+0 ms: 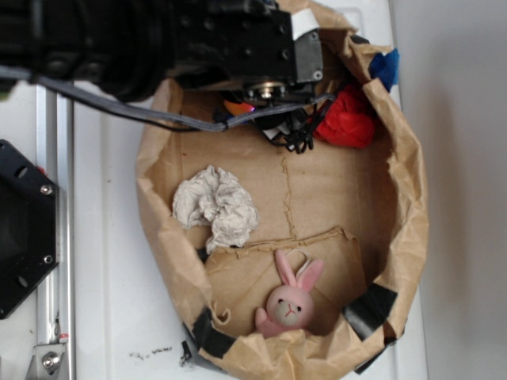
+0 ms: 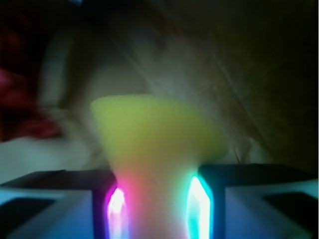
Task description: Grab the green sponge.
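From the outside view, the black robot arm (image 1: 158, 36) reaches over the top of a big brown paper bag (image 1: 166, 237) that lies open on a white counter (image 1: 103, 301). The claw and the green sponge are hidden under the arm here. A red paper wad (image 1: 348, 119) sits near the top right of the bag. A wrinkly off-white cloth wad (image 1: 215, 206) lies on the left side. A pink bunny toy (image 1: 289, 301) lies near the bottom, well apart from the arm.

From the wrist view, the claw (image 2: 157, 204) is pinching the green sponge (image 2: 154, 134). The sponge looks soft and yellow; its green side cannot be seen. It is squeezed thin between the two fingers (image 2: 117, 209) and fans out wide above them. Its long way runs from the claw up and away from the camera. The wide end points at the blurry brown paper behind it. The fingers glow pink on the left and blue-green on the right.
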`<state>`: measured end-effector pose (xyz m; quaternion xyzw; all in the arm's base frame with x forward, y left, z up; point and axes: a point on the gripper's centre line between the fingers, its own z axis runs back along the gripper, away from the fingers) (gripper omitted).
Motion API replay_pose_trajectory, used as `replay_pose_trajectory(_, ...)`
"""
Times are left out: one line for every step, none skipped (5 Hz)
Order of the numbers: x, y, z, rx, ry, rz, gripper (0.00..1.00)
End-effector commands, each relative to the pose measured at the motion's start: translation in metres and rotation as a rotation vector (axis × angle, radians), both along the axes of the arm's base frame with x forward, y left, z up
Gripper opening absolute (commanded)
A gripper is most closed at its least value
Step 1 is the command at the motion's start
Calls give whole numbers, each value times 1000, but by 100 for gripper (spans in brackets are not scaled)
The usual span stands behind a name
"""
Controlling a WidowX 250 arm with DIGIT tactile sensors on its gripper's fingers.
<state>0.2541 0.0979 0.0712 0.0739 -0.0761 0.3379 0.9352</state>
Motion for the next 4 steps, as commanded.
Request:
replay_pose_trajectory(-10, -51, 96, -96, -7, -269, 0)
replay_pose_trajectory(-14, -55, 117, -110, -11, -374, 0)
replay_pose_trajectory(-11, -49, 128, -125, -44, -431, 0)
replay_pose_trajectory(-11, -46, 129, -126, -63, -417, 0)
